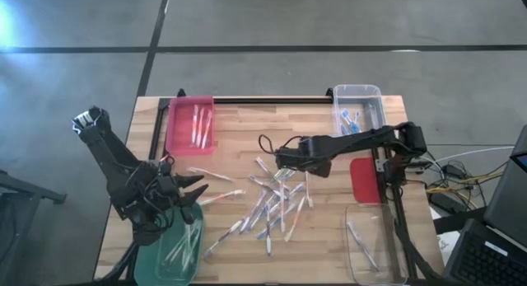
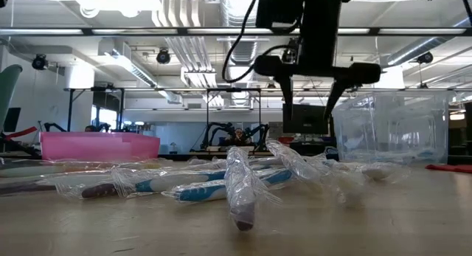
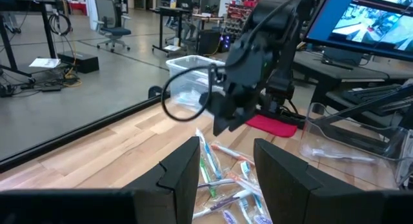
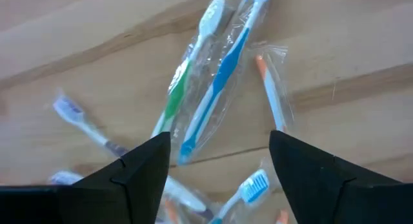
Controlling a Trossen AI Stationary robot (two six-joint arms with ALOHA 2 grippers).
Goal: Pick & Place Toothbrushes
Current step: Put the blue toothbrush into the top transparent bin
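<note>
Wooden table (image 1: 239, 138) is being used as the work surface, with wrapped toothbrushes (image 1: 272, 205) lying heaped at its middle. The right gripper (image 1: 284, 160) is being held over the heap's far edge, jaws spread and empty. Overlapping wrappers are risking a double pick. The left gripper (image 1: 193, 189) is being parked near the green bin (image 1: 177, 251), partly spread, nothing seen held. Pink bin (image 1: 191, 125) and clear bin (image 1: 358, 109) are standing clear.
</note>
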